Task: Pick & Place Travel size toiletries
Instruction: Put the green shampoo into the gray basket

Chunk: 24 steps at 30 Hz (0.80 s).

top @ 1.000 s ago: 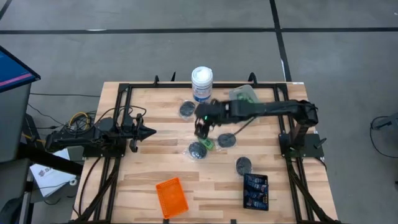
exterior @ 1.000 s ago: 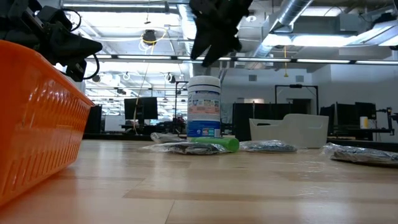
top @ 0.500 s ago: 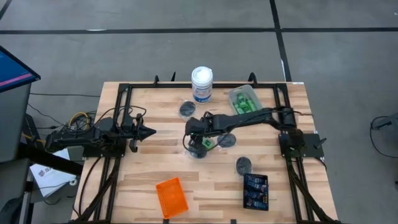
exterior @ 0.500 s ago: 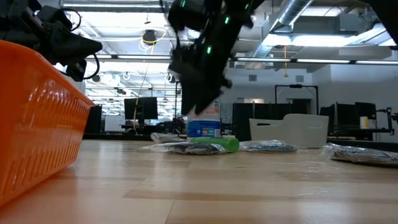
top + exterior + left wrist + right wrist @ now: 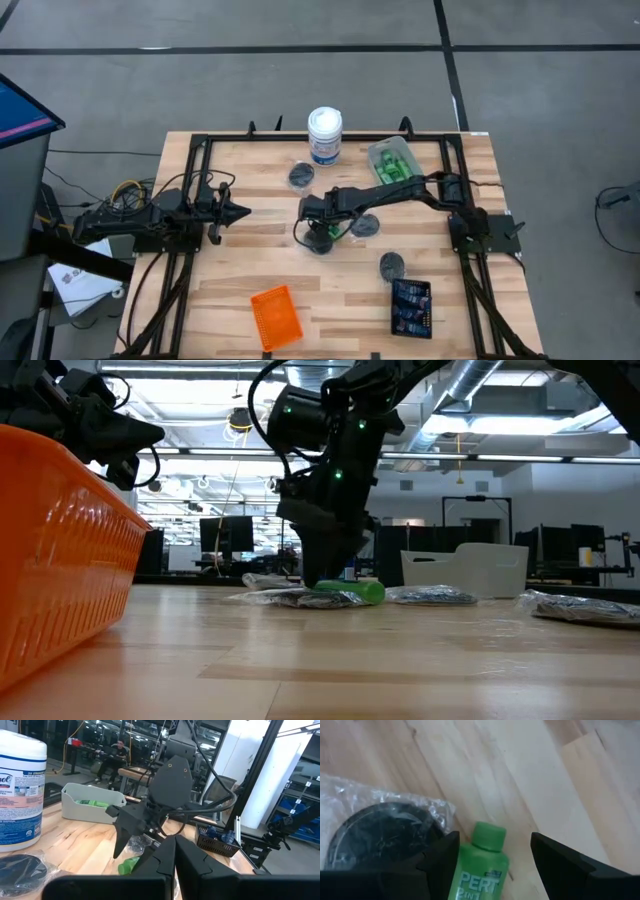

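High view: butcher-block table [image 5: 240, 260] on grey floor. One white canister [image 5: 324, 132] at 12 o'clock; four wrapped dark pucks; one clear tray [image 5: 390, 160] of green bottles; one black tray [image 5: 411, 306] of blue tubes at 5 o'clock; one orange tray [image 5: 276, 317] at 6 o'clock. Left gripper [image 5: 238, 211] idle at 9 o'clock.

Low view: open workshop behind.

Left wrist view: its jaws pressed together.

Right wrist view: right gripper [image 5: 490, 862], jaws spread astride the green bottle [image 5: 481, 865], lettered "PERT 2 IN 1", beside a wrapped puck [image 5: 375, 840].
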Each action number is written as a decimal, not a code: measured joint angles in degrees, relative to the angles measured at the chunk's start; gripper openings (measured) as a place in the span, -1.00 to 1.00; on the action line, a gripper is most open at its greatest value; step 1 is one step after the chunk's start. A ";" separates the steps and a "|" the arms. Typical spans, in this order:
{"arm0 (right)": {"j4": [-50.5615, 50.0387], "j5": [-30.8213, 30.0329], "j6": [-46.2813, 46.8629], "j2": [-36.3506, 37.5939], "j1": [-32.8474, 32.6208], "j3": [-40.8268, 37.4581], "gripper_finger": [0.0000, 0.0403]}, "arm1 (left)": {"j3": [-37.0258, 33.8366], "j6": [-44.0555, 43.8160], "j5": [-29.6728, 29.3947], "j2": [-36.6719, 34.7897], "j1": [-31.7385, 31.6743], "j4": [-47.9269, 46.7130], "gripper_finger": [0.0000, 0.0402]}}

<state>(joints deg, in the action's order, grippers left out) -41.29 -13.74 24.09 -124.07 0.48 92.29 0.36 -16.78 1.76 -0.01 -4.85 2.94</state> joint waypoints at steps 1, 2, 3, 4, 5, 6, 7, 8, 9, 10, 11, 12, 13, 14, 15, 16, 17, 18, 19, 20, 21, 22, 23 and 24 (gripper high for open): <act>0.08 -0.02 0.20 0.00 0.05 0.00 0.18 | 0.00 0.00 0.00 0.00 0.00 0.02 -1.00; 0.27 -0.04 0.40 0.01 0.21 0.02 0.18 | 0.00 0.00 0.00 0.00 -0.02 0.03 -1.00; 0.39 -0.06 0.43 0.02 0.44 0.02 0.18 | 0.00 0.00 0.00 0.00 -0.01 0.03 -1.00; 0.30 -0.06 0.44 0.02 0.57 0.02 0.18 | 0.00 0.00 0.00 0.00 0.00 0.04 -1.00; 0.21 -0.04 0.44 0.02 0.74 0.01 0.18 | 0.00 0.00 0.00 0.00 -0.01 0.04 -1.00; 0.31 -0.04 0.44 0.02 0.87 0.00 0.18 | 0.00 0.00 0.00 0.00 -0.02 0.04 -1.00; 0.63 -0.04 0.44 0.02 1.08 0.00 0.18 | 0.00 0.00 0.00 0.00 -0.02 0.04 -1.00; 0.85 -0.04 0.47 0.02 1.26 0.00 0.18 | 0.00 0.00 0.00 0.00 0.00 0.04 -1.00; 0.89 -0.04 0.62 0.02 1.33 0.00 0.18 | 0.00 0.00 0.00 0.00 -0.01 0.04 -1.00; 0.99 -0.06 0.86 0.02 1.52 0.00 0.18 | 0.00 0.00 0.00 0.00 -0.01 0.04 -1.00; 1.15 -0.04 0.92 0.02 1.74 0.02 0.18 | 0.00 0.00 0.00 0.00 -0.02 0.04 -1.00; 1.17 -0.06 1.10 0.02 1.91 0.00 0.18 | 0.00 0.00 0.00 0.00 0.00 0.04 -1.00; 1.05 -0.04 1.35 0.02 2.00 0.00 0.18 | 0.00 0.00 0.00 0.00 0.00 0.04 -1.00; 1.26 -0.03 1.44 0.02 2.16 -0.18 0.18 | 0.00 0.00 0.00 0.00 -0.01 0.04 -1.00; 2.13 0.12 1.47 0.05 2.36 -0.77 0.18 | 0.00 0.00 0.00 0.00 -0.01 0.04 -1.00; 3.19 0.33 1.54 0.06 2.37 -1.58 0.18 | 0.00 0.00 0.00 0.00 0.00 0.04 -1.00; 3.63 0.44 1.81 0.06 2.37 -2.26 0.18 | 0.00 0.00 0.00 0.00 0.00 0.04 -1.00; 3.64 0.47 2.18 0.04 2.39 -2.83 0.18 | 0.00 0.00 0.00 0.00 -0.02 0.05 -1.00; 3.64 0.62 2.57 0.04 2.39 -3.22 0.18 | 0.00 0.00 0.00 0.00 -0.02 0.07 -1.00; 3.82 0.82 2.87 0.04 2.37 -3.53 0.18 | 0.00 0.00 0.00 0.00 -0.02 0.07 -1.00; 3.89 1.38 3.00 0.04 2.37 -3.86 0.18 | 0.00 0.00 0.00 0.00 0.00 0.07 -1.00; 4.09 1.83 3.14 0.05 2.37 -4.22 0.18 | 0.00 0.00 0.00 0.00 0.00 0.07 -1.00; 4.27 2.08 3.17 0.11 2.37 -4.46 0.18 | 0.00 0.00 0.00 0.00 -0.01 0.07 -1.00; 4.50 2.55 3.19 0.16 2.37 -4.72 0.18 | 0.00 0.00 0.00 0.00 -0.01 0.07 -1.00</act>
<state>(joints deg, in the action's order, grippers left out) -36.78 -11.19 27.28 -123.91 2.85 87.57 0.36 -16.78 1.76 -0.01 -4.85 3.01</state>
